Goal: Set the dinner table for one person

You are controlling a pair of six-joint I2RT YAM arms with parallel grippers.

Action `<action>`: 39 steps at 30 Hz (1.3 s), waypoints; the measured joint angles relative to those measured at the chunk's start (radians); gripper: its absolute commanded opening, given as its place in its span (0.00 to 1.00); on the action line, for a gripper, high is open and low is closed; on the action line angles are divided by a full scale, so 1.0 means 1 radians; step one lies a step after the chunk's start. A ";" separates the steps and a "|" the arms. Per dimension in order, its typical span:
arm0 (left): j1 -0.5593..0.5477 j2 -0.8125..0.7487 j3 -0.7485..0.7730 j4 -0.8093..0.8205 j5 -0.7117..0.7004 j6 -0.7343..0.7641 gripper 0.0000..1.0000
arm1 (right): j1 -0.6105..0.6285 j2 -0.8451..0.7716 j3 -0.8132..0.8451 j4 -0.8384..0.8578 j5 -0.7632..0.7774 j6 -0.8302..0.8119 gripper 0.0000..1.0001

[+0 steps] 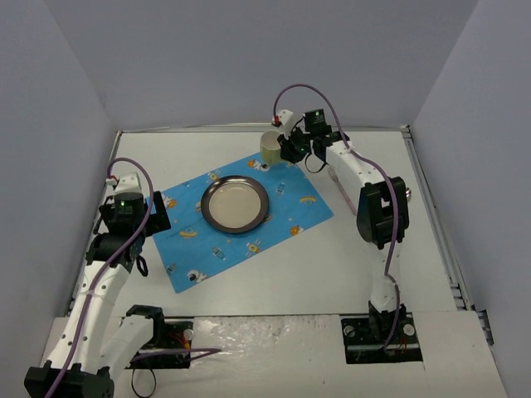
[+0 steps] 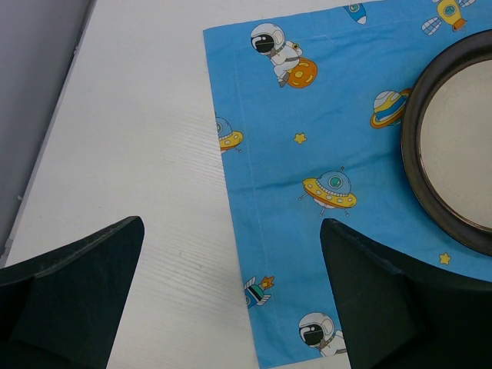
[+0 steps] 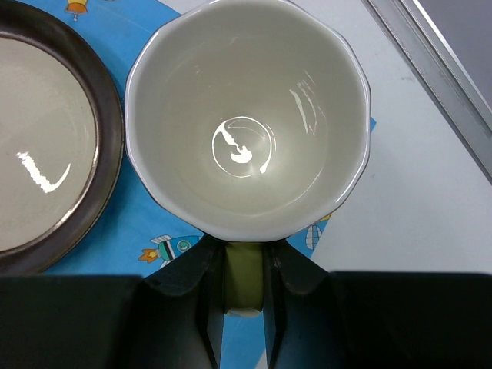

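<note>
Nearest us in the top view: left arm base (image 1: 158, 332) and right arm base (image 1: 383, 336), at the near edge of the white table (image 1: 332, 257), which spans the floor between lavender walls (image 1: 249, 58).
Item: blue space-print placemat (image 1: 294, 211), lying askew at the table's centre.
Item: dark-rimmed plate (image 1: 235, 203), on the placemat's middle.
Item: pale cup (image 1: 270, 149), at the placemat's far corner, the right arm (image 1: 357, 170) reaching to it.

Left wrist view: we log the left fingers (image 2: 69, 292) spread apart, straddling the placemat's left edge, one over bare table and one over cloth.

Right wrist view: right fingers (image 3: 188, 280) clamped on the cup's green handle (image 3: 243, 284). The cup's inside is glossy cream, and it sits just beside the plate. We cannot tell whether it rests or hangs.
</note>
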 measured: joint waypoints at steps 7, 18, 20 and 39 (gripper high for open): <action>0.000 0.000 -0.002 0.000 0.000 0.000 0.97 | 0.005 0.083 0.073 -0.033 0.020 -0.054 0.00; 0.000 0.001 -0.002 0.000 0.000 0.000 0.97 | 0.005 0.133 0.106 -0.048 0.030 -0.072 0.00; 0.000 0.001 -0.002 0.000 0.000 0.000 0.97 | 0.004 0.147 0.117 -0.047 0.030 -0.070 0.00; 0.000 0.001 -0.003 0.000 -0.001 0.001 0.97 | -0.002 0.168 0.176 -0.050 0.031 -0.056 0.00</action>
